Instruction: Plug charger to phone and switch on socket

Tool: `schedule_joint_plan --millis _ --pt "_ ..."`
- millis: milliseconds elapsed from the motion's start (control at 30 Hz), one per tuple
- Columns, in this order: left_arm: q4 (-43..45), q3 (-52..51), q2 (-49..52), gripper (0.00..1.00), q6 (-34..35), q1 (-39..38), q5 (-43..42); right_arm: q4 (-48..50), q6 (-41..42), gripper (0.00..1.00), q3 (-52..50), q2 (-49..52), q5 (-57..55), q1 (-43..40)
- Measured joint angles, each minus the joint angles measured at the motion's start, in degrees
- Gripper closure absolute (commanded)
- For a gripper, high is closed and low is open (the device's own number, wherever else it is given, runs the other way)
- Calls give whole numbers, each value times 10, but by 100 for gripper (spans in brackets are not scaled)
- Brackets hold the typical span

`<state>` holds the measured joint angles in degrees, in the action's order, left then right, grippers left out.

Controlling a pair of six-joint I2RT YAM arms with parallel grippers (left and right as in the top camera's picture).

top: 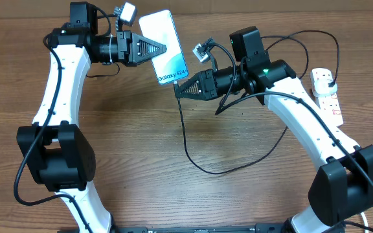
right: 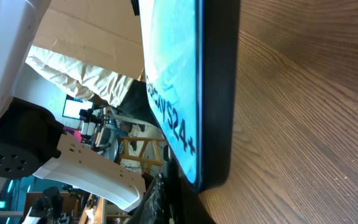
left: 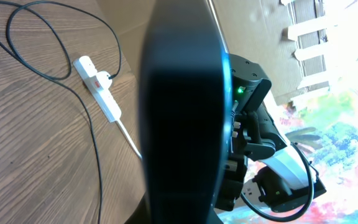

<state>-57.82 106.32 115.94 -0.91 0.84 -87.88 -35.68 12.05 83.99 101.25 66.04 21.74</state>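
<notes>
The left end effector (top: 151, 47) is pressed together on the phone (top: 166, 31), pinching its long left edge and holding it off the counter (top: 173, 200) at about 12 o'clock in the overhead view. The phone is tilted, with its lit screen facing up and the "Galaxy S24" text at its lower end, which points toward 5 o'clock.

The right end effector (top: 181, 88) sits just beside that lower end, at its 5 o'clock, with its fingers closed on the end of the charger (top: 186, 139). The connector tip itself is hidden, so I cannot tell whether it touches the phone. From the fingers the thin black cable drops toward 6 o'clock, loops low across the middle of the counter, then climbs toward 2 o'clock under the right arm.

The socket (top: 332, 103) lies flat at 3 o'clock, near the counter's right edge and well apart from both end effectors. A white plug (top: 329, 80) sits in it near its far end. The switch positions are too small to read.

In the left wrist view the phone's (left: 182, 112) dark edge fills the centre, with the socket (left: 98, 87) at 10 o'clock. In the right wrist view the phone (right: 179, 93) stands on edge above the counter (right: 303, 124).
</notes>
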Motion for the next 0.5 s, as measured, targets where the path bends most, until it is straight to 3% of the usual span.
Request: schedule_joint_plan --millis 500 --pt "0 0 0 96 6 0 0 2 3 96 0 0 0 0"
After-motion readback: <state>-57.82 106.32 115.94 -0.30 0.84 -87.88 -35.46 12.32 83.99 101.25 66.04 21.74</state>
